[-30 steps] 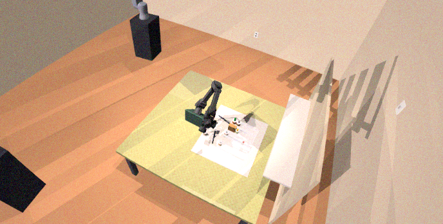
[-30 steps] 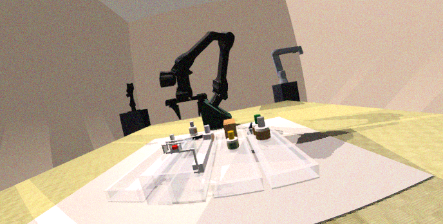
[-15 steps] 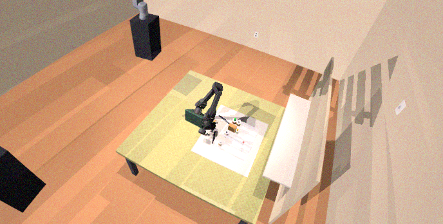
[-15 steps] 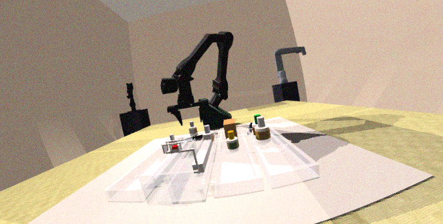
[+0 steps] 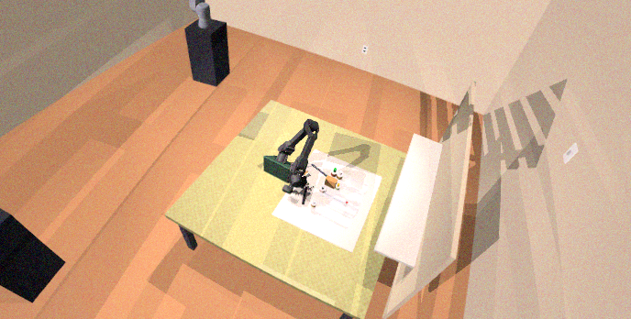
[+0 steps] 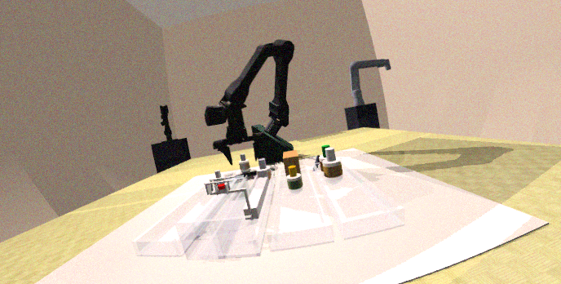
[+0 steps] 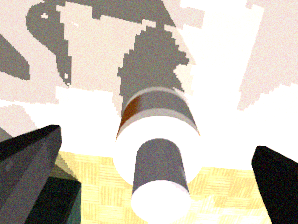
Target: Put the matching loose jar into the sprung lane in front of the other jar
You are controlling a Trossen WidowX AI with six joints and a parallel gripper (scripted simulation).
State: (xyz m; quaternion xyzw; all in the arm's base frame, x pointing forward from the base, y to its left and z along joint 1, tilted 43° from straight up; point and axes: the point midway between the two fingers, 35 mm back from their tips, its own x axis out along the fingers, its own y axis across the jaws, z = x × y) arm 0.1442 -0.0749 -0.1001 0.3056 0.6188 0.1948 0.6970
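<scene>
My gripper [image 6: 245, 154] [image 7: 160, 144] is open and empty, pointing down above a loose jar [image 6: 244, 166] [image 7: 157, 120]. That jar has a white shoulder, a grey knob and a brown-and-grey band. It stands upright between the spread fingers in the wrist view, near the mat's edge. Another grey-knobbed jar [image 5: 323, 189] [image 6: 262, 167] stands at the robot-side end of a pale rail. A further one [image 5: 314, 204] [image 6: 218, 174] stands to its left in the exterior view. The clear lanes overlap; I cannot tell which jar touches the pusher plate.
A bracket frame with a red piece [image 5: 347, 203] [image 6: 221, 186] stands over the lanes. An orange-brown block [image 5: 331, 181] [image 6: 291, 162], a yellow-knobbed jar [image 6: 294, 181], a green-topped jar [image 6: 325, 148] and a wide grey-knobbed jar [image 6: 332, 168] stand to the right on the white mat [image 5: 339, 238].
</scene>
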